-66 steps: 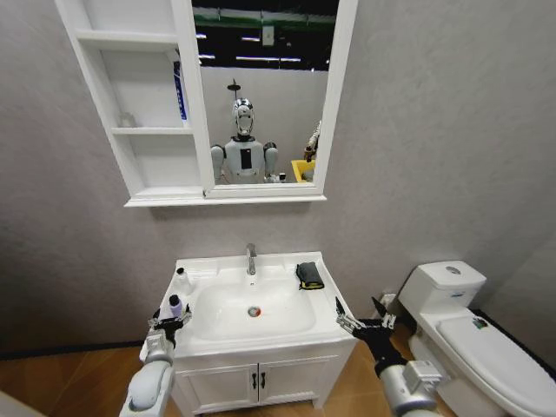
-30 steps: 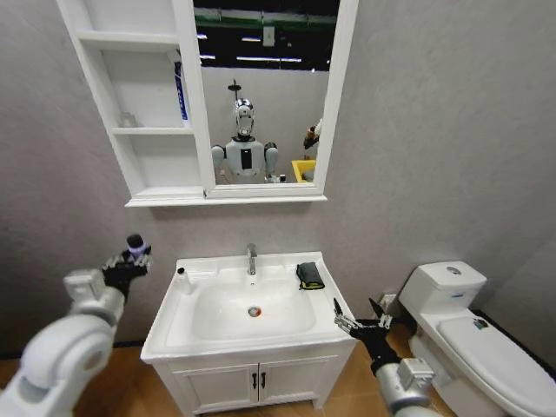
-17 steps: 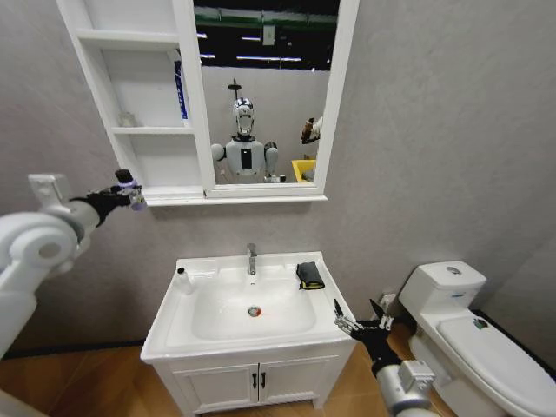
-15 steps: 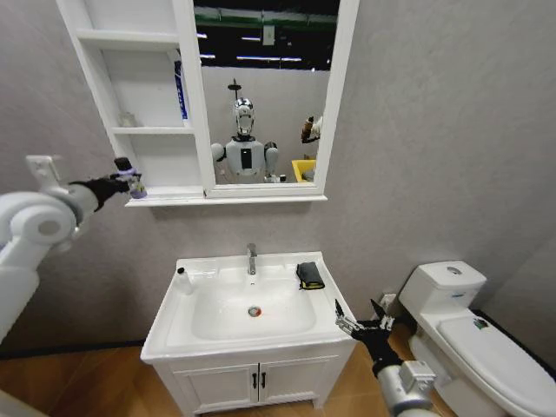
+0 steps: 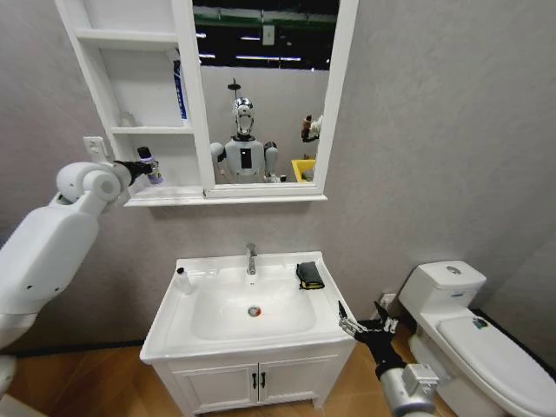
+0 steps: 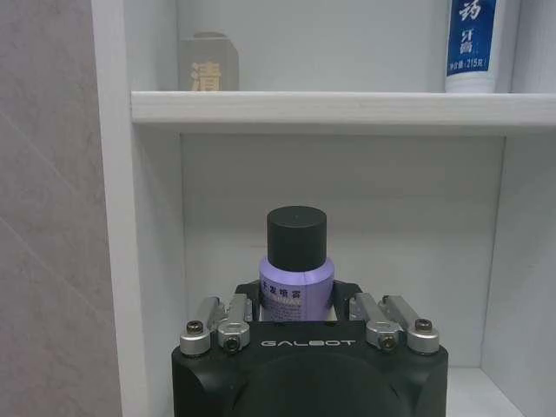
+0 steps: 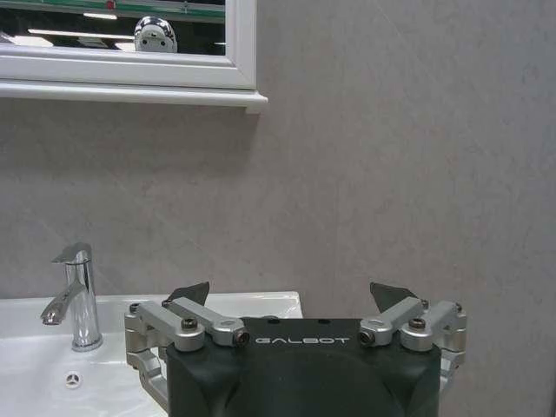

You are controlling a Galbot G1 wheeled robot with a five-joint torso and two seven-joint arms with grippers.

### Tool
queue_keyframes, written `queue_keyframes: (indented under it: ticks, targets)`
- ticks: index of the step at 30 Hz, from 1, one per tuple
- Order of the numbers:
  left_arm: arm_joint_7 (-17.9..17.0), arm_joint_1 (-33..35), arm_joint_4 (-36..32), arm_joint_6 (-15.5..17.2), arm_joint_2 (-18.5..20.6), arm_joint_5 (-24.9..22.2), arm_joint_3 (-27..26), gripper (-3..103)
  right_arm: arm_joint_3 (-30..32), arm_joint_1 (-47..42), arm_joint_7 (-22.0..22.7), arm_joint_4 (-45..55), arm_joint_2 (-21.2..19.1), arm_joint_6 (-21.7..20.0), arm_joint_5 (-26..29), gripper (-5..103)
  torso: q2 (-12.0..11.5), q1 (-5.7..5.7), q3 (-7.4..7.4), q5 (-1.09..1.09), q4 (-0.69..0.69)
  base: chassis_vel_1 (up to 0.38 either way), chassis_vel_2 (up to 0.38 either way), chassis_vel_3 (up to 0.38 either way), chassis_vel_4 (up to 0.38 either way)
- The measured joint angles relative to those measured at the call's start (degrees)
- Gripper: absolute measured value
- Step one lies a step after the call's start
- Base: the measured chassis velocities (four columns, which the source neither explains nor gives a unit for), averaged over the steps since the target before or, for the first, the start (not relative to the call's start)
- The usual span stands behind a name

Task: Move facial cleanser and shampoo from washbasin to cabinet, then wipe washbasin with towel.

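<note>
Grey wall, cabinet (image 5: 130,95), left gripper (image 5: 149,168) clamped on purple bottle (image 6: 296,269) at lowest shelf, right gripper (image 5: 365,324) spread empty beside washbasin (image 5: 174,304), towel (image 5: 309,274) on rim.

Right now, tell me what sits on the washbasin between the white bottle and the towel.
In the head view, the chrome tap stands between the white bottle and the towel, on the washbasin back rim, with the bowl in front.

Lilac black-capped bottle (image 6: 296,276) upright in cabinet's (image 5: 130,95) lowest shelf – towel (image 5: 309,274) folded on washbasin (image 5: 195,330) rim
</note>
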Motion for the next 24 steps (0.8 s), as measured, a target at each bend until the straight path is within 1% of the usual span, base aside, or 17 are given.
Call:
queue_keyframes:
  ticks: [1,2,4,9,10,11,13,15,16,17,18,21,22,24]
  targets:
    - [0.5,-0.2,1.0,-0.2,-0.4,0.8,0.3,43,0.1,0.0,0.0,-0.1,0.0,0.2,0.0,100,0.0,0.00,0.00,0.00,0.02,0.000,0.000,0.000,0.000]
    - [0.5,-0.2,1.0,-0.2,-0.4,0.8,0.3,43,0.1,0.0,0.0,-0.1,0.0,0.2,0.0,100,0.0,0.00,0.00,0.00,0.02,0.000,0.000,0.000,0.000]
    - [1.1,-0.5,3.0,-0.7,-1.5,2.5,0.5,43,0.2,-0.1,0.0,-0.2,0.1,0.5,0.1,100,0.0,-0.01,0.00,-0.01,0.01,0.000,0.000,0.000,0.000]
    - [0.8,-0.3,3.3,-0.7,-1.9,3.3,0.5,43,0.3,-0.1,0.1,-0.3,0.2,0.6,0.2,100,0.0,0.00,0.00,-0.01,0.01,0.000,0.000,0.000,0.000]
    - [0.7,-0.2,3.3,-0.7,-2.0,3.5,0.5,40,0.3,-0.1,0.1,-0.4,0.2,0.7,0.2,100,0.0,-0.01,-0.01,-0.01,0.01,0.000,0.000,0.000,0.000]
    - [0.6,-0.2,3.5,-0.7,-2.1,3.7,0.6,45,0.3,0.0,0.1,-0.4,0.2,0.7,0.2,100,0.0,-0.01,-0.01,0.00,0.01,0.000,0.000,0.000,0.000]
    - [0.4,-0.2,3.8,-0.7,-2.2,3.9,0.6,45,0.4,0.1,0.2,-0.4,0.2,0.8,0.2,100,0.0,-0.01,-0.01,0.00,0.01,0.000,0.000,0.000,0.000]
    - [0.3,-0.2,4.6,-0.8,-2.6,4.9,0.7,56,0.4,0.0,0.2,-0.3,0.2,0.8,0.3,100,0.0,-0.01,-0.01,-0.01,0.01,0.000,0.000,0.000,0.000]
    - [0.3,-0.2,4.6,-0.8,-2.6,4.9,0.7,56,0.4,0.0,0.2,-0.3,0.2,0.8,0.3,100,0.0,-0.01,-0.01,-0.01,0.01,0.000,0.000,0.000,0.000]
    - [0.2,-0.1,4.7,-0.8,-2.7,5.2,0.7,61,0.5,0.0,0.2,-0.3,0.2,0.8,0.4,100,0.0,-0.01,-0.01,-0.01,0.01,0.000,0.000,0.000,0.000]
    - [0.2,-0.1,4.7,-0.8,-2.7,5.2,0.7,61,0.5,0.0,0.2,-0.3,0.2,0.8,0.4,100,0.0,-0.01,-0.01,-0.01,0.01,0.000,0.000,0.000,0.000]
    - [-0.1,0.3,4.4,-1.0,-3.0,5.6,0.3,78,0.9,-0.1,0.3,-0.2,0.1,1.0,0.6,100,0.0,-0.01,-0.01,-0.01,0.01,0.000,0.000,0.000,0.000]
    - [-0.1,0.3,4.4,-1.0,-3.0,5.6,0.3,78,0.9,-0.1,0.3,-0.2,0.1,1.0,0.6,100,0.0,-0.01,-0.01,-0.01,0.01,0.000,0.000,0.000,0.000]
    - [-0.5,0.6,3.5,-1.2,-3.1,5.6,-0.1,88,1.0,-0.1,0.3,-0.2,0.1,1.1,0.6,100,0.0,-0.01,-0.01,0.00,0.00,0.000,0.000,0.000,0.000]
